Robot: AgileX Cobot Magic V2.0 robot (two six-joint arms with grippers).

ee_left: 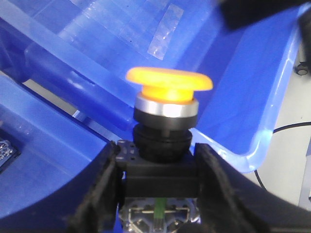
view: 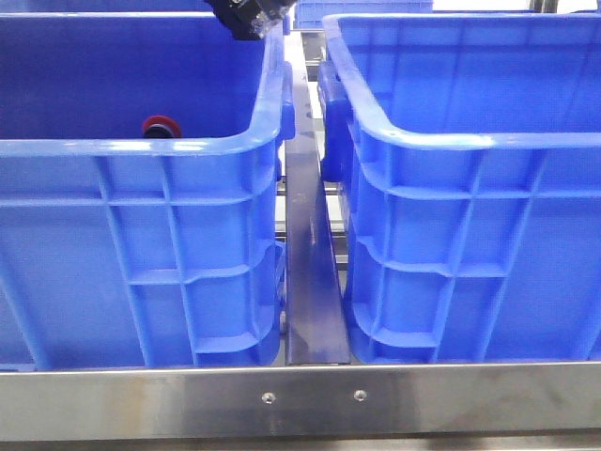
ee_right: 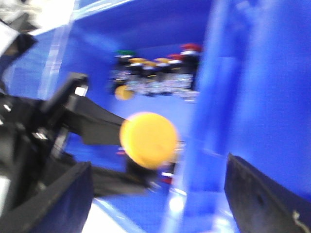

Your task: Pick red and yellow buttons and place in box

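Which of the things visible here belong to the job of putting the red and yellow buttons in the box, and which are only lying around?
Belong to the job:
- yellow button, clamped in the left gripper
- red button, inside the left blue crate
- right gripper, open
- right blue crate

Just there:
- cluster of other push buttons, one green-capped
- steel rail

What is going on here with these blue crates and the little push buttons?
The left end effector is shut on a yellow button, gripping its dark body with the cap up, above a blue crate. The right wrist view shows the same yellow button held over a crate with a cluster of more buttons lying inside; the right end effector looks open and empty. In the front view, a red button already lies inside the left crate.
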